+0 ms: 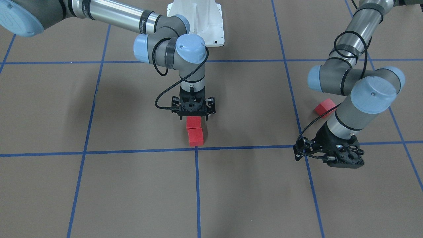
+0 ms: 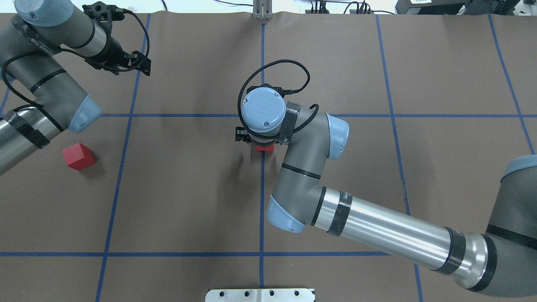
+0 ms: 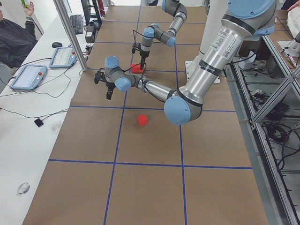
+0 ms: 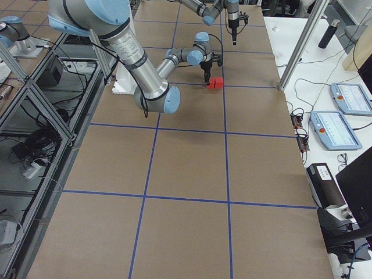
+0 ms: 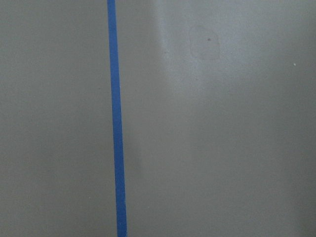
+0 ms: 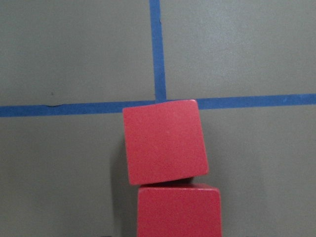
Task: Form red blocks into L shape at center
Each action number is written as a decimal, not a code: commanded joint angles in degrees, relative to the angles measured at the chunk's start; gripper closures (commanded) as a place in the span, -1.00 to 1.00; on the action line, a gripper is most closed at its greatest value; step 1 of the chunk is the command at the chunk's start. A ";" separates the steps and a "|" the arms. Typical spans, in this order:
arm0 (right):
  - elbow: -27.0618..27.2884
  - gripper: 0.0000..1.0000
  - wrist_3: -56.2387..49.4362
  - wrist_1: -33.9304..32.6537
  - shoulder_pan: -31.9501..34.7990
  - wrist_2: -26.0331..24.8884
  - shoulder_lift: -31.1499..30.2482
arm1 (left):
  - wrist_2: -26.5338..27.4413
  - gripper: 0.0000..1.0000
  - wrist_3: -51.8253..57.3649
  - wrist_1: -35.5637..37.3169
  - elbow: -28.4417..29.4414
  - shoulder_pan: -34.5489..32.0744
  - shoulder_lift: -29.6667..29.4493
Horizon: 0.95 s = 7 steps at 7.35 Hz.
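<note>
Where two blue tape lines [image 1: 132, 151] cross at the middle of the desk [image 1: 99, 109], first red block [image 1: 195, 136] sits by the crossing [image 1: 196, 148], second red block [image 1: 193, 122] touching it on the robot's side. Third red block [image 1: 325, 106]: well apart, toward the desk's left end. Right fingers [image 4: 207, 77] at second red block, left fingers [image 3: 108, 93] over bare desk; both pairs are open.

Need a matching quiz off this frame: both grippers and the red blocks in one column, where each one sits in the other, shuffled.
Things
1. right gripper
2. left gripper
3. lone red block
4. tilted red block

Places
a. edge lying on the center tape crossing
b. far out on the robot's left, away from the others
c. over bare brown surface, beside a blue tape line
d. directly above the other center block

Pairs: 1-d, 2-c, 3-b, 4-a
</note>
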 commanded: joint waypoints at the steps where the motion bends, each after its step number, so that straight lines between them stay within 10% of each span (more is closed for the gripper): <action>1: 0.54 -0.96 -0.93 0.76 1.96 2.50 0.26 | -0.17 -0.99 0.00 0.26 -0.51 -0.24 -0.07; 7: 7.66 -0.98 -4.36 -3.90 12.16 12.72 -3.68 | -2.29 -0.99 7.08 1.06 -22.27 -2.08 21.85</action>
